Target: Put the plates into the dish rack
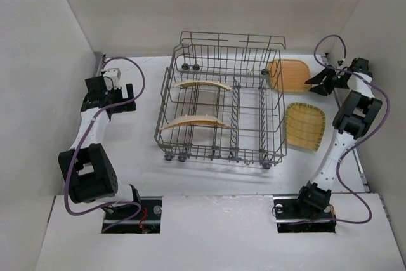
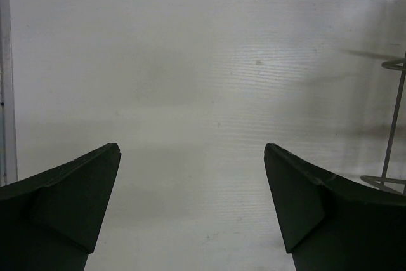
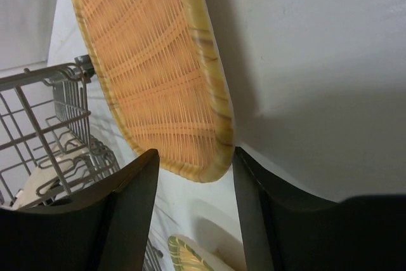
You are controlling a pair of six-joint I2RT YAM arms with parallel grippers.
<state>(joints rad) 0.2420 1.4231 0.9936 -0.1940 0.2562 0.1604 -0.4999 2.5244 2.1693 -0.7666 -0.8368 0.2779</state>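
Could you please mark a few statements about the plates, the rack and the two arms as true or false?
1. A pale plate stands edge-on in the dish rack: true.
2. All plates are racked: false; the orange plate and yellow plate lie on the table beside it.
3. The left gripper has its fingers spread, holding nothing: true.
4. The right gripper hovers over the rack: false; its fingers straddle the orange plate's rim.

dish rack (image 1: pixel 278 118) right slots free, plates (image 1: pixel 193 122) left
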